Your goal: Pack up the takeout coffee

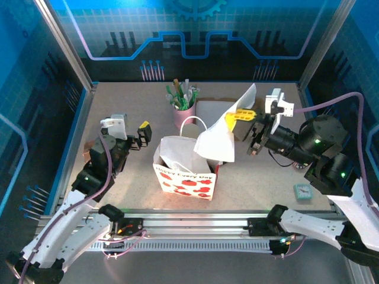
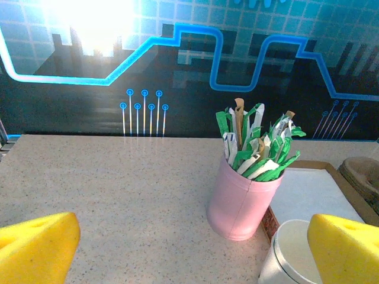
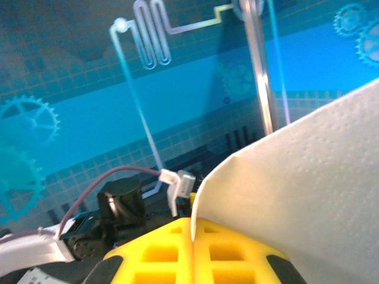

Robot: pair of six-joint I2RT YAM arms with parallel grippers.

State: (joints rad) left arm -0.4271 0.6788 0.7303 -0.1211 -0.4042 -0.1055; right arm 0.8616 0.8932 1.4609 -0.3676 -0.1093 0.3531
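From above, the right gripper (image 1: 240,116) pinches a white napkin (image 1: 218,141) over the heart-print gift bag (image 1: 185,177); released askew, it could drape the rim. At the left wrist, the left gripper (image 2: 189,254) gapes empty, the gift bag on the table (image 2: 118,189) just beside the pink cup of sticks (image 2: 243,201) (easily toppled). The right wrist shows yellow fingers (image 3: 177,234) clamping only the napkin's edge: it may slip.
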